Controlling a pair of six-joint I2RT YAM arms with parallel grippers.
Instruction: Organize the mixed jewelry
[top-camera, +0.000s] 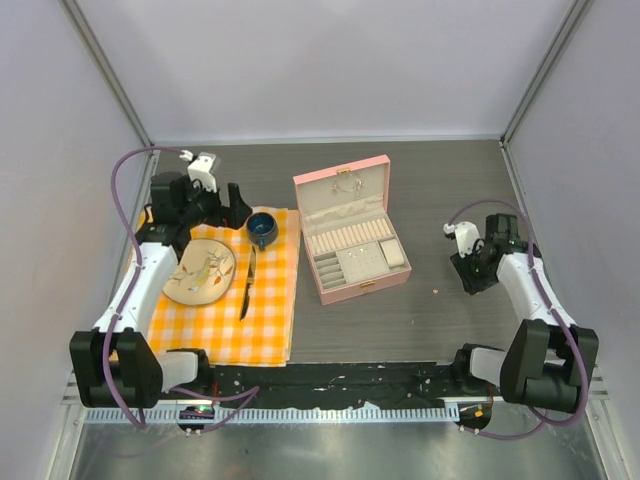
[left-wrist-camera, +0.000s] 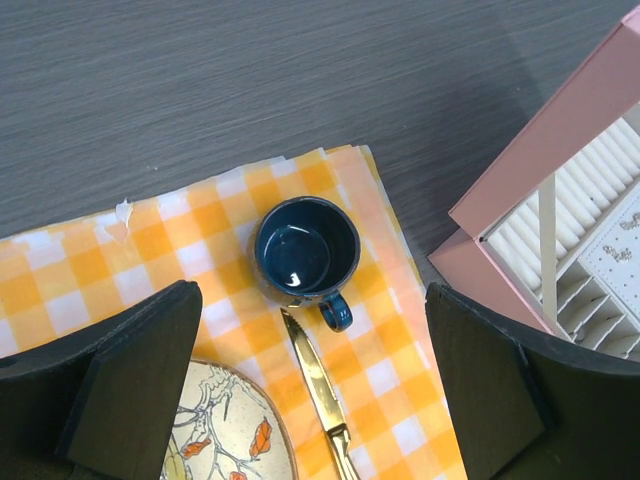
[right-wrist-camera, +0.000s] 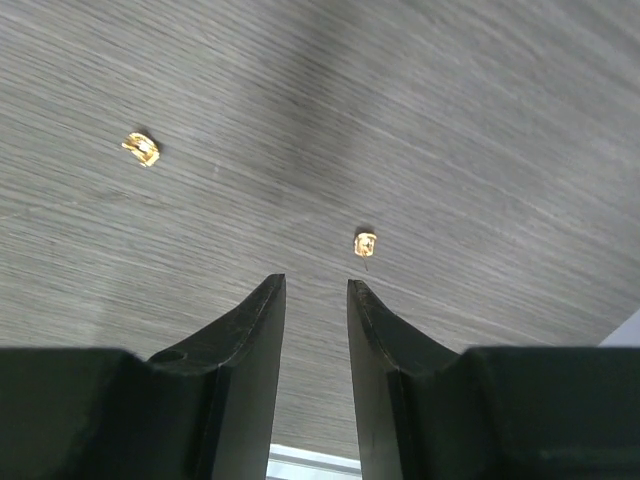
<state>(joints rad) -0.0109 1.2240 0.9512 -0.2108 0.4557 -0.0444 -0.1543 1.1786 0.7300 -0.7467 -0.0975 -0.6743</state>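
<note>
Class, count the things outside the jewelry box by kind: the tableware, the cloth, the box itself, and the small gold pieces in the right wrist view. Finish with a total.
Plate: 1
Cup: 1
Knife: 1
Checkered cloth: 1
Jewelry box: 1
Gold pieces: 2
Total: 7

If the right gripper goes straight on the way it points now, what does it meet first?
Probably the bare table, just beside the nearer gold piece; depth is unclear.
</note>
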